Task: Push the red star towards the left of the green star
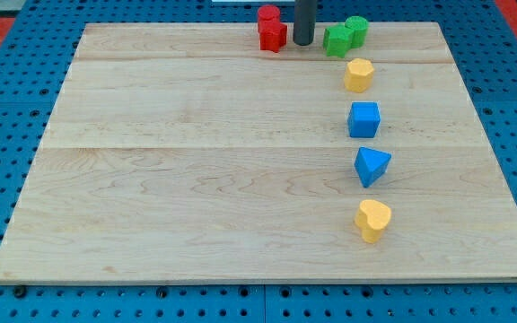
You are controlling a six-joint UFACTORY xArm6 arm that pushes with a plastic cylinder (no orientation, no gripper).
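Rod end effector, jawless; my tip (303, 42) between red star (273, 36) and green star (337, 40); best circled leftward, then nudged right.

My tip (303, 42) ends a straight rod — dark grey, smooth.

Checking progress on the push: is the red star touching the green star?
No: my tip stands in the gap between the red star on the view's left and the green star on its right.

no readable text, label, brand, number or sign appears anywhere in this view.
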